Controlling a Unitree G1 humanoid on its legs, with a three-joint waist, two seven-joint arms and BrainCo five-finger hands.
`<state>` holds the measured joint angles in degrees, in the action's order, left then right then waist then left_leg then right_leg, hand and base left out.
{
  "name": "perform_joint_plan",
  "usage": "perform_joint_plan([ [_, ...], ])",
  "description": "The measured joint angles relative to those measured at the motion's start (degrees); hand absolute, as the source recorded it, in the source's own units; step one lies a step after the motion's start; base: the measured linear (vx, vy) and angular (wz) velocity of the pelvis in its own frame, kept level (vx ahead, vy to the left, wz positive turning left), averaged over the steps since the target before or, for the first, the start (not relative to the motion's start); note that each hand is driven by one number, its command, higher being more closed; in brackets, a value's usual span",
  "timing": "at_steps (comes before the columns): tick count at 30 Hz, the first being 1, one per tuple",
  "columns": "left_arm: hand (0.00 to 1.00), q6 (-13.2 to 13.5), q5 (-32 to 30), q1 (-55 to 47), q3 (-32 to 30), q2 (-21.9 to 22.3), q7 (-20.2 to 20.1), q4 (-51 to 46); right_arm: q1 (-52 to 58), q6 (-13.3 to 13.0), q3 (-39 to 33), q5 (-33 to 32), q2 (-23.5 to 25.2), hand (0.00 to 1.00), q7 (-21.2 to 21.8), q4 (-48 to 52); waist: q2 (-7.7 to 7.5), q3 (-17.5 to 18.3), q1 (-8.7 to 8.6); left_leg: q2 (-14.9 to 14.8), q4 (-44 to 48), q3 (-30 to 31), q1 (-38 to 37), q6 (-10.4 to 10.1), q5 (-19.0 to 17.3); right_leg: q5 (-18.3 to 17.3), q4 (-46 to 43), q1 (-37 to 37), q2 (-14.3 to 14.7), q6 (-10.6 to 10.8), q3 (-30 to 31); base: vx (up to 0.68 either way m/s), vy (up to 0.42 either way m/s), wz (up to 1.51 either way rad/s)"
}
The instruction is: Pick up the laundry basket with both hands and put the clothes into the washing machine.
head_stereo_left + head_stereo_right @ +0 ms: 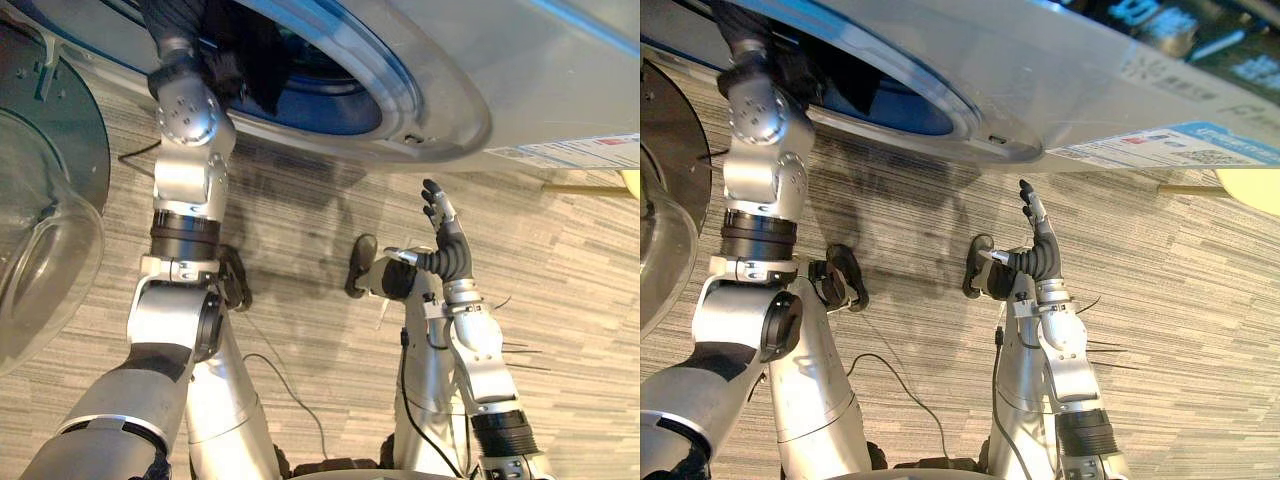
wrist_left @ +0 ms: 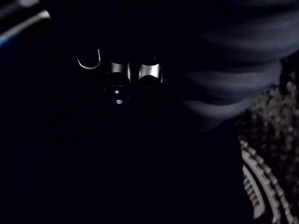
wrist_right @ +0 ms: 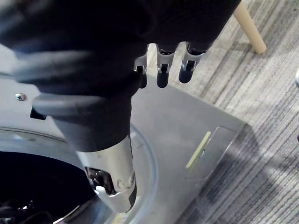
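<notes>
left robot hand (image 2: 134, 71) is deep in the dark of the drum, with dark clothes (image 1: 250, 62) bunched right up against it. whether it grips them or not, i cannot tell from here. its arm comes up from the lower left and goes in through the round mouth of the washing machine (image 1: 470, 80). a dark fold of the clothes hangs at the mouth's edge, just beside the wrist. the left wrist view also catches a coarse knitted piece (image 2: 268, 126) close by that hand.

now the right robot hand (image 1: 442, 226): it's out in the open, raised over the floor (image 1: 570, 290). it is stretched straight and flat, holding nothing. it's well apart from the clothes and just below the machine's silver front.

the machine's door (image 1: 45, 250), clear bulging glass in a dark ring, stands open at the machine's left side. on the grey striped floor beyond the machine, in the right wrist view, there's a pale wooden leg (image 3: 250, 25).
</notes>
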<state>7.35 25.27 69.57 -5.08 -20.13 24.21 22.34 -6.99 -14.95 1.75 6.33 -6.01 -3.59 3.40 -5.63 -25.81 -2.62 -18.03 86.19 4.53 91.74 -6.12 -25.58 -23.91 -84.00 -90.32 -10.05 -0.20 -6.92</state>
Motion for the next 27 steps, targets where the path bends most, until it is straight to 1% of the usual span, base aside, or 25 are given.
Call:
perform_joint_plan([
  [1, 1.0, 0.3, 1.0, 0.5, -0.1, -0.4, 0.1, 0.0, 0.0, 0.0, 0.0, 0.0, 0.0, 0.0, 0.0, 0.0, 0.0, 0.0, -0.08, 0.0, 0.0, 0.0, 0.0, 0.0, 0.0, 0.0, 0.0, 0.0, 0.0, 0.0, 0.0, 0.0, 0.0, 0.0],
  [3, 1.0, 1.8, 4.5, 1.9, -0.4, -1.9, 1.5, 0.0, 0.0, 0.0, 0.1, 0.0, 0.0, 0.0, 0.0, 0.0, -0.01, 0.0, -0.33, 0.0, 0.0, 0.0, 0.0, 0.0, 0.0, 0.1, 0.1, 0.0, 0.0, 0.0, 0.0, 0.0, 0.0, 0.0],
  [5, 1.0, 2.2, 5.5, 2.3, -0.9, -2.7, 2.3, -0.2, 0.0, 0.0, 0.2, 0.0, 0.0, 0.0, 0.0, 0.0, -0.02, 0.0, -0.5, 0.0, 0.0, 0.0, 0.0, 0.0, 0.0, 0.1, 0.1, 0.0, 0.0, 0.0, 0.0, 0.0, 0.0, 0.0],
  [6, 0.0, 2.3, 5.6, 2.8, -2.0, -3.0, 2.9, -0.3, 0.1, 0.0, 0.3, 0.0, -0.1, 0.0, 0.0, 0.0, -0.02, 0.0, -0.61, 0.0, 0.1, 0.0, 0.0, 0.0, 0.0, 0.1, 0.1, 0.0, 0.0, 0.0, 0.0, 0.0, 0.0, 0.0],
  [10, 0.0, 2.9, 5.5, 4.0, -2.3, -4.4, 4.8, -0.3, 0.1, 0.0, 0.6, 0.0, -0.1, 0.0, 0.1, 0.0, -0.04, 0.0, -1.24, -0.1, 0.1, 0.0, 0.1, 0.1, 0.0, 0.3, 0.3, 0.0, 0.1, 0.1, 0.0, 0.0, 0.0, 0.0],
  [12, 0.0, 2.5, 4.5, 4.2, -2.2, -5.6, 4.8, -0.3, 0.3, 0.0, 0.5, -0.1, -0.1, 0.0, 0.1, 0.0, -0.04, 0.0, -1.58, -0.1, 0.1, 0.1, 0.2, 0.1, 0.0, 0.4, 0.4, 0.0, 0.1, 0.1, -0.1, 0.0, 0.0, 0.0],
  [14, 0.0, 0.5, -1.6, 4.4, -1.7, -6.5, 4.4, -0.2, 0.8, 0.0, 0.5, -0.1, -0.1, 0.0, 0.2, 0.0, -0.04, 0.0, -1.48, -0.1, 0.0, 0.1, 0.2, 0.1, 0.0, 0.4, 0.5, 0.0, 0.1, 0.1, -0.2, 0.01, -0.018, -0.01],
  [16, 0.0, -3.4, -16.9, 6.4, 2.2, -8.4, 3.2, 1.0, 0.8, -0.1, 0.4, -0.1, -0.3, 0.0, 1.0, 0.0, -0.05, 0.0, -1.18, -0.1, -0.4, 0.3, 0.5, 0.1, 0.0, 0.6, 1.0, 0.0, 0.1, 0.0, -0.5, 0.04, -0.043, 0.0],
  [17, 0.0, -4.4, -22.3, 7.0, 3.6, -8.7, 2.9, 1.1, 0.8, -0.2, 0.4, 0.0, -0.4, 0.0, 1.3, 0.0, -0.07, 0.0, -1.09, 0.0, -0.6, 0.3, 0.5, 0.1, 0.1, 0.6, 1.1, 0.1, 0.0, 0.1, -0.6, 0.03, -0.032, 0.05],
  [18, 0.0, -5.8, -31.1, 8.2, 7.2, -9.1, 1.6, 1.5, 0.8, -0.5, 0.5, 0.0, -0.7, 0.0, 1.8, 0.0, -0.15, 0.1, -0.9, 0.1, -0.9, 0.1, 0.5, 0.4, 0.2, 0.7, 1.4, 0.2, -0.1, 0.1, -0.6, 0.03, -0.026, 0.08],
  [19, 0.0, -6.1, -34.3, 8.8, 8.5, -9.1, 1.0, 2.0, 0.8, -0.7, 0.5, 0.0, -0.7, 0.0, 2.1, 0.1, -0.19, 0.2, -0.87, 0.1, -1.2, 0.0, 0.5, 0.5, 0.3, 0.7, 1.6, 0.2, -0.1, 0.2, -0.6, 0.04, -0.033, 0.09],
  [20, 0.0, -7.2, -41.4, 10.3, 11.5, -9.1, -0.8, 3.1, 0.7, -1.2, 0.6, 0.0, -0.9, 0.0, 2.7, 0.2, -0.19, 0.2, -0.82, 0.3, -1.7, 0.0, 0.5, 0.7, 0.5, 0.8, 2.1, 0.5, -0.2, 0.3, -0.8, 0.04, -0.026, 0.07],
  [21, 0.0, -7.6, -45.9, 10.9, 13.2, -8.8, -2.5, 3.7, 0.7, -1.7, 1.0, -0.1, -1.2, 0.0, 2.9, 0.3, -0.19, 0.2, -1.07, 0.4, -2.0, 0.0, 0.3, 0.8, 0.7, 0.9, 2.5, 1.0, -0.2, 0.4, -1.0, 0.04, -0.023, 0.06],
  [23, 0.0, -8.2, -48.7, 11.2, 14.6, -8.0, -4.4, 4.6, 0.8, -2.4, 1.1, -0.1, -1.3, 0.0, 3.7, 0.3, -0.24, 0.2, -1.29, 0.8, -2.3, 0.0, -0.3, 0.8, 0.7, 0.9, 2.9, 1.6, -0.3, 0.4, -1.0, 0.04, -0.02, 0.06],
  [25, 0.0, -8.2, -48.9, 11.2, 14.7, -7.0, -5.3, 4.6, 0.8, -2.4, 1.1, -0.1, -1.3, 0.0, 3.8, 0.3, -0.25, 0.2, -1.26, 1.0, -2.7, 0.0, -0.7, 0.8, 0.8, 0.9, 3.1, 2.1, -0.5, 0.4, -1.1, 0.03, -0.028, 0.06],
  [27, 0.0, -7.9, -48.6, 10.2, 14.5, -6.8, -5.2, 3.9, 0.8, -2.5, 1.1, -0.1, -1.3, 0.0, 3.8, 0.3, -0.25, 0.3, -1.21, 1.1, -3.1, -0.1, -1.3, 0.8, 1.0, 0.9, 3.3, 2.7, -1.0, 0.4, -1.2, 0.02, -0.038, 0.08],
])
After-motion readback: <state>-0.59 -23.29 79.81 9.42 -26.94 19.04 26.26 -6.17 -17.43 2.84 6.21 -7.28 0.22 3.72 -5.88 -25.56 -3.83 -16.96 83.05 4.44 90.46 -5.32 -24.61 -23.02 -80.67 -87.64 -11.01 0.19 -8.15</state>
